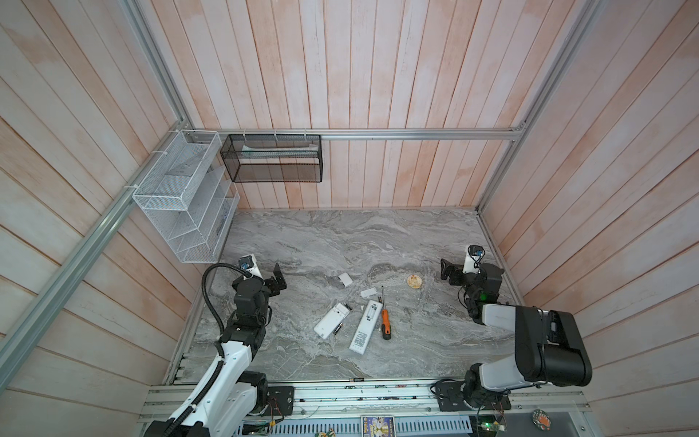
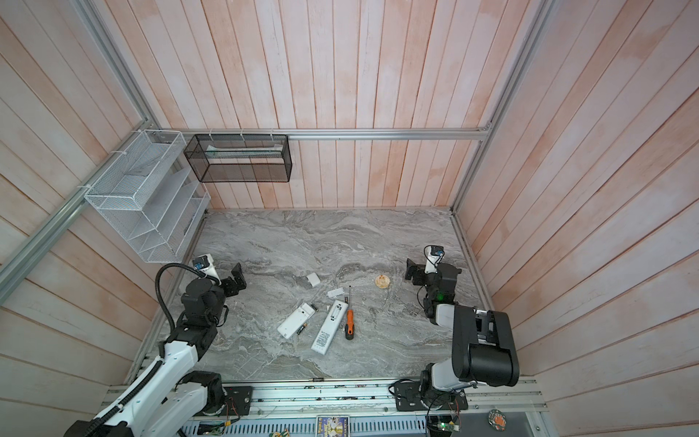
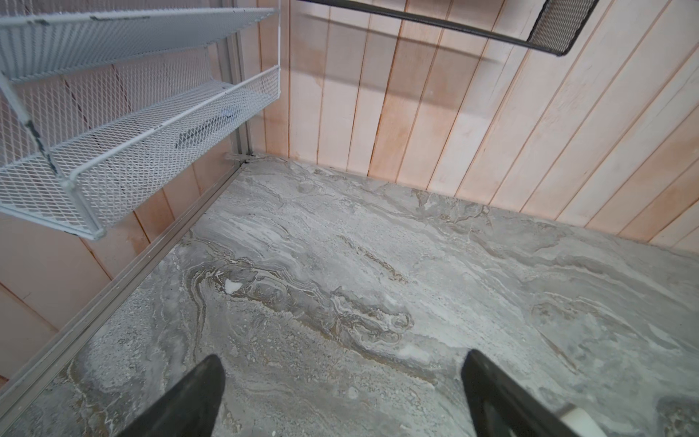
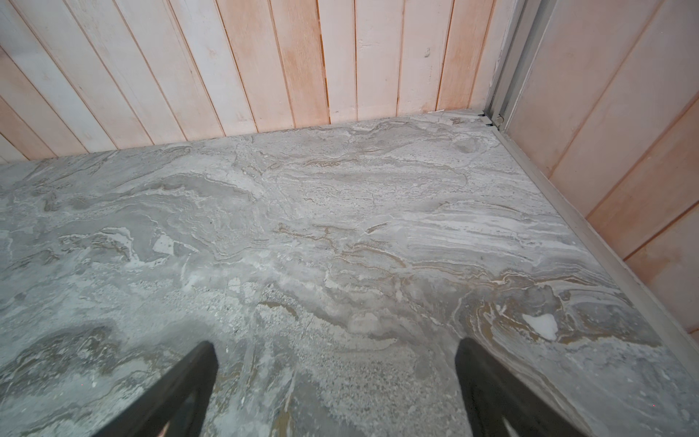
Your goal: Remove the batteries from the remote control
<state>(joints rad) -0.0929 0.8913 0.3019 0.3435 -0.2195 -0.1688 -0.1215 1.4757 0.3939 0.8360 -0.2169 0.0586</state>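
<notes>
Both arms hang at the sides of the table, well apart from the work. The left gripper is spread wide and holds nothing; the right gripper is the same, wide and empty.

2 remotes lie in the lower middle of both top views, the left remote and the right remote, both with the back opened. 1 battery lies against the left remote's right edge. A 2nd battery lies just beside its upper end, and a 3rd battery at the front edge of the table. Whether a cell is left inside a compartment I cannot tell, it is too small.

If one is left, I judge this way good: 1 gripper presses the remote flat, the other comes down on the cell's free end and lifts it out, without touching the screwdriver near the right remote.

Only the top views show these things. The wrist views show bare table between the jaws, and the left wrist view also shows a white rack
</notes>
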